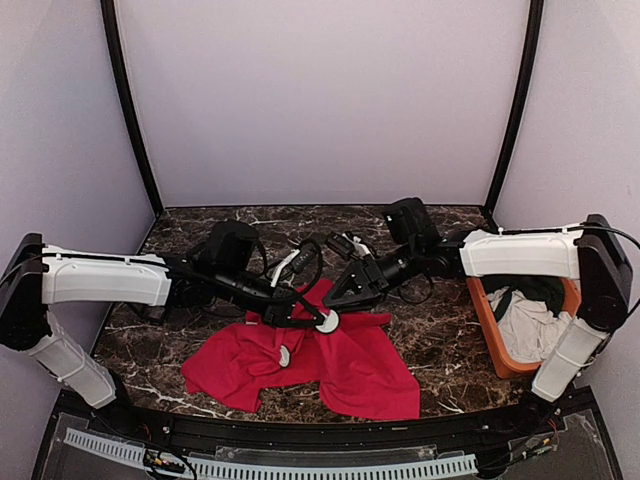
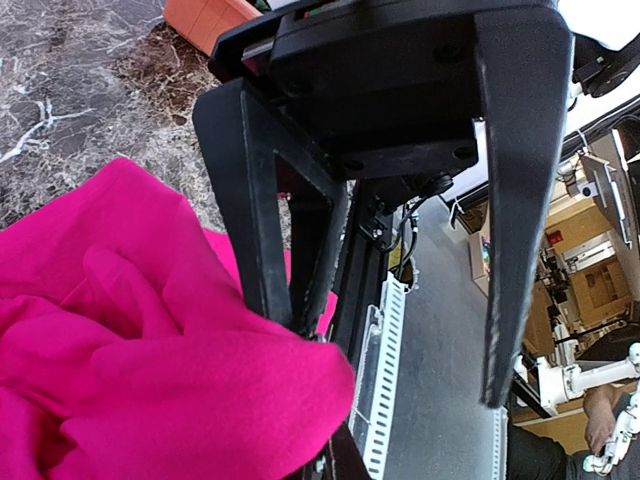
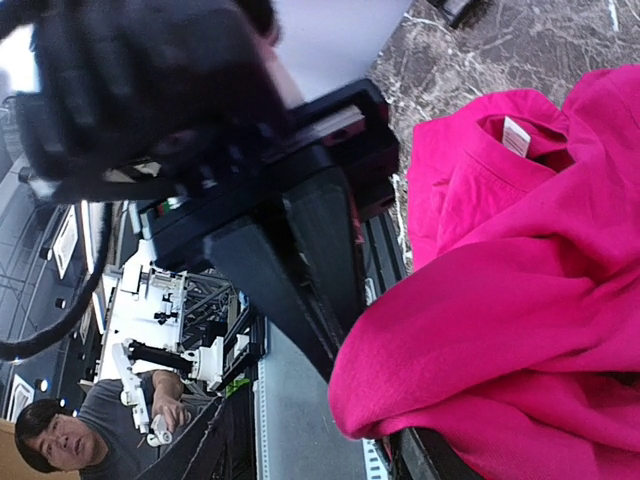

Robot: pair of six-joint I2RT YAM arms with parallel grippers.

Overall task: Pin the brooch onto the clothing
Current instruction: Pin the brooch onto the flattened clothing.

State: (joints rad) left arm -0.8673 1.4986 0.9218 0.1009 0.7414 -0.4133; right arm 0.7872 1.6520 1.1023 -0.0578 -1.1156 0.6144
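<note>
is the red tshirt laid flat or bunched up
Bunched up: the red T-shirt lies crumpled in folds on the marble table, not flat.

Left arm [image 1: 105,280], right arm [image 1: 520,255] clad in white shells; joints, wrists finished black. Black cables [image 1: 305,258] looped at 12 o'clock of wrists. Fingers [image 2: 520,200] black, triangular cut-out.

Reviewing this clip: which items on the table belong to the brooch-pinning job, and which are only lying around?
Belongs to the job: red T-shirt, crumpled mid-table; small white disc at its middle, probably the brooch.
Just lying about: orange basket at the right edge; white cloth and dark green garment inside it.
</note>
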